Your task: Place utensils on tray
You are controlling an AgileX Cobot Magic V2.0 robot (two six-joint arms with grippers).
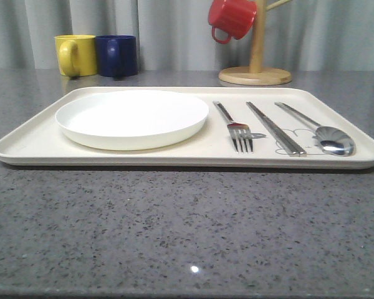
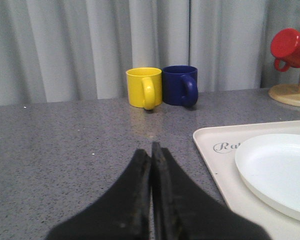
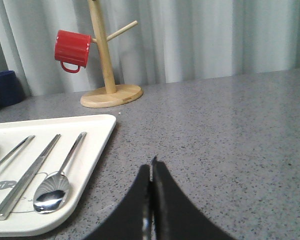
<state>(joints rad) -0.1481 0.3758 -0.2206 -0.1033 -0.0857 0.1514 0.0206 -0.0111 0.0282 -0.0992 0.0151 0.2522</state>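
Note:
The cream tray [image 1: 31,140] lies across the grey table. On its right half three silver utensils lie side by side: a fork [image 1: 235,128], a pair of chopsticks [image 1: 275,128] and a spoon [image 1: 318,129]. The right wrist view shows the same chopsticks [image 3: 27,176] and spoon [image 3: 57,182] on the tray [image 3: 97,137]. My right gripper [image 3: 151,167] hangs over bare table to the right of the tray, shut and holding nothing. My left gripper [image 2: 151,150] is over bare table to the left of the tray [image 2: 212,160], also shut and holding nothing.
A round white plate [image 1: 132,117] sits on the tray's left half. Behind the tray stand a yellow mug [image 1: 75,55] and a dark blue mug [image 1: 117,55]. A wooden mug tree [image 1: 256,68] at the back right carries a red mug [image 1: 232,18].

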